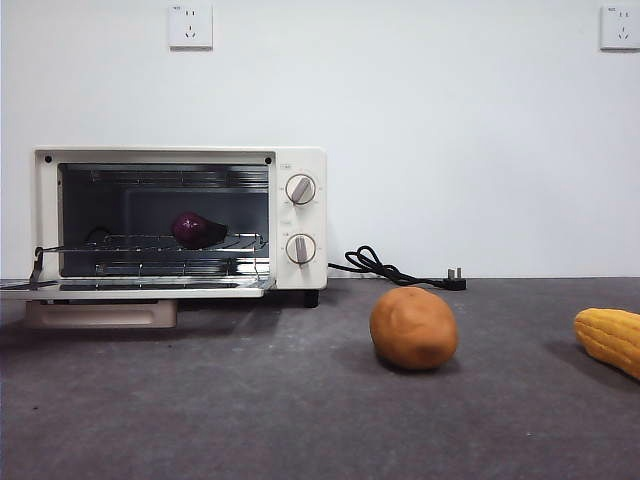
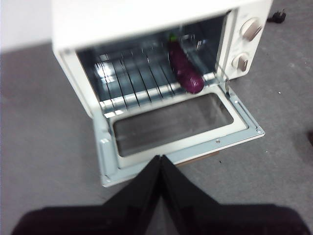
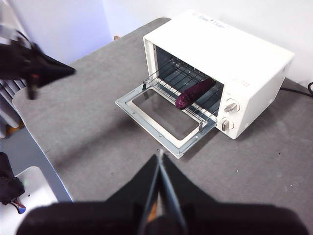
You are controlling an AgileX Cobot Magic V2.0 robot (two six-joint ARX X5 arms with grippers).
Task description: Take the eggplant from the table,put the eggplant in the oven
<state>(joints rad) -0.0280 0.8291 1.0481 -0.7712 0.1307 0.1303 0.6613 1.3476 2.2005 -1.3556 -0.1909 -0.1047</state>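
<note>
The glossy dark purple eggplant lies inside the small cream-white toaster oven, on the thin metal wire rack. In the front view it is seen end-on, toward the right side of the oven cavity. In the left wrist view the eggplant lies along the rack bars with its small green stem toward the far wall and its round end near the front edge of the rack. The right wrist view shows the same place for the eggplant, close to the side wall next to the knobs.

The glass-windowed oven door is fully open and lies flat, level with the dark grey speckled table. Two round cream knobs stand one above the other on the right panel of the oven. A black power cord with its plug lies on the table to the right of the oven, near the white wall.

A round orange-brown potato sits on the table to the right of the oven and nearer than it. A yellow corn cob lies at the right edge, well apart from the potato.

The left gripper is above the table in front of the open door, its two black jaws pressed together and empty. The right gripper is further from the oven, also with jaws closed together and holding nothing.
</note>
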